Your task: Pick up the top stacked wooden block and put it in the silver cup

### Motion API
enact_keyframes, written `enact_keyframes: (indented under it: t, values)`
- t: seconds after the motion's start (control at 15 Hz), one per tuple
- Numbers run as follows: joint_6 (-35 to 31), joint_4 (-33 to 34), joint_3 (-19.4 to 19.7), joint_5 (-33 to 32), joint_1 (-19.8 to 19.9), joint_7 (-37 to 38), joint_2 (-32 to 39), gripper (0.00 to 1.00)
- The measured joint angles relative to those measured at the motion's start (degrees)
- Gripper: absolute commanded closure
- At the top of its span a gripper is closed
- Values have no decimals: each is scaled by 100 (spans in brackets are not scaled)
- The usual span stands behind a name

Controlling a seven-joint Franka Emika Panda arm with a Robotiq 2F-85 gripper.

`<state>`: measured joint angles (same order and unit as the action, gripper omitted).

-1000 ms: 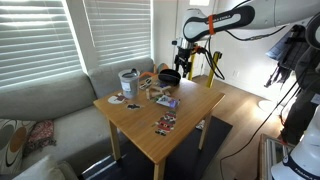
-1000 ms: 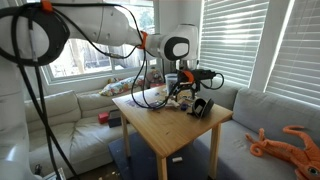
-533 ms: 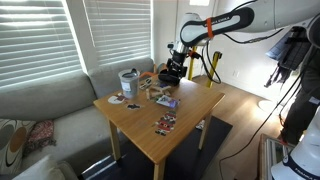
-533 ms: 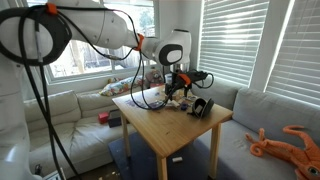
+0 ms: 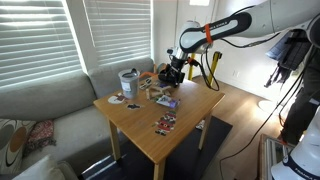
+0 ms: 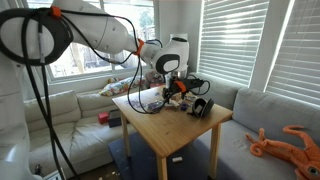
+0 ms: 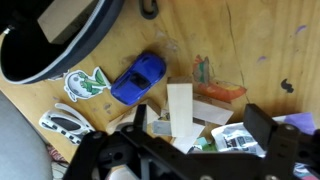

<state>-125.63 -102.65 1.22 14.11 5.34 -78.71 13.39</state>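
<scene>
In the wrist view a pale wooden block [image 7: 180,103] lies upright in the picture on a heap of other wooden blocks and cards, with an orange sticker [image 7: 220,92] beside it. My gripper [image 7: 200,128] is open. Its two dark fingers stand on either side of the pale block, above it and not touching. In both exterior views the gripper [image 5: 172,70] [image 6: 173,86] hangs low over the clutter at the table's far side. The silver cup [image 5: 128,82] stands upright at the table's corner, apart from the gripper. It does not show in the wrist view.
A low black bowl [image 7: 60,35] [image 5: 168,77] sits close to the block. A blue toy car [image 7: 138,78] and stickers [image 7: 82,86] lie between them. More cards [image 5: 165,123] lie near the table's front. A sofa [image 5: 50,100] and window blinds stand behind the wooden table [image 5: 190,110].
The gripper has come down from above the table's far edge and moved toward the clutter. It stays open. The objects on the table have not moved.
</scene>
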Motion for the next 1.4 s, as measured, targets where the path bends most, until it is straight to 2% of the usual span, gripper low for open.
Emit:
enact_keyframes:
  t: [0.4,0.47,0.73,0.8,0.87,0.93,1.33,1.4]
  values:
    - [-241,-114,-90,127,0,63,49,23]
    - [-289,-119,-98,130,0,75,68,21]
    - [-418,-132,-110,131,0,139,136,24]
    - [-440,-134,-110,131,0,157,150,41]
    - [-449,-135,-110,131,0,172,161,48]
    - [-456,-136,-110,131,1,185,172,52]
    - [-465,-136,-111,131,5,235,202,96]
    - [-466,-135,-111,131,7,240,202,93]
